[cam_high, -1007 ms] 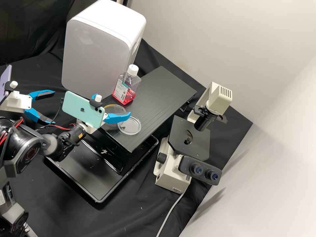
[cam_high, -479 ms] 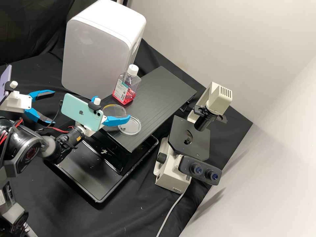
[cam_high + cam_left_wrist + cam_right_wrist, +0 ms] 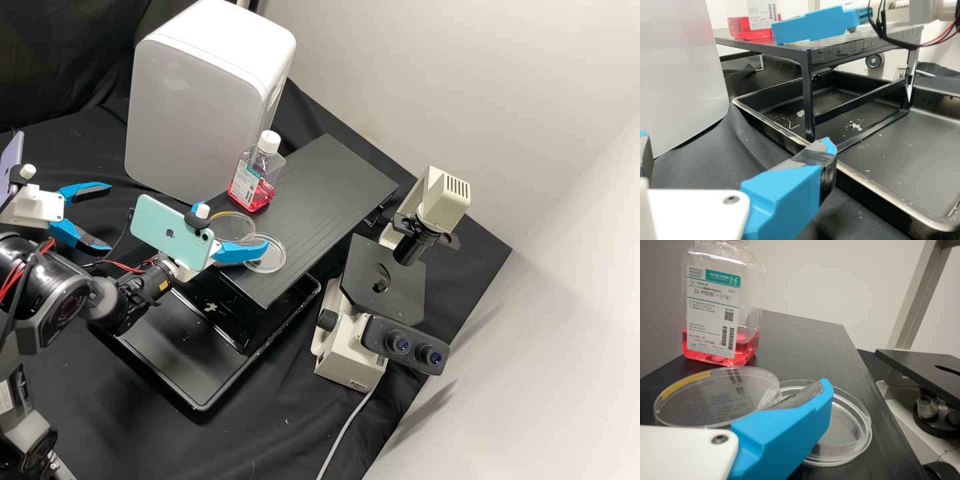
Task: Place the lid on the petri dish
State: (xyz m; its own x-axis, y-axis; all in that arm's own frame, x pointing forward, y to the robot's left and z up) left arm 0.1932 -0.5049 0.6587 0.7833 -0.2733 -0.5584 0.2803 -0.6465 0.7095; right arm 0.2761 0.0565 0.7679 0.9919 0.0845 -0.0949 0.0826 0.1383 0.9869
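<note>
A clear petri dish (image 3: 270,253) (image 3: 845,425) lies near the front corner of the black raised platform (image 3: 320,187). The clear lid (image 3: 233,223) (image 3: 715,395), with a yellow strip on its rim, is tilted, and its edge overlaps the dish's rim. My right gripper (image 3: 230,233), carrying a mint phone, is open by the lid; one blue finger (image 3: 790,430) lies over the dish. My left gripper (image 3: 103,217) hangs open and empty at the bench's left, beside the tray, with one finger (image 3: 790,195) close up in its wrist view.
A bottle of red liquid (image 3: 257,175) (image 3: 722,305) stands on the platform behind the lid. A large white box (image 3: 200,93) stands at the back. A microscope (image 3: 393,287) stands to the right. A black tray (image 3: 187,360) (image 3: 900,165) lies under the platform.
My right gripper has moved a little, but the lid is about where it was. The left arm has stayed where it was.
</note>
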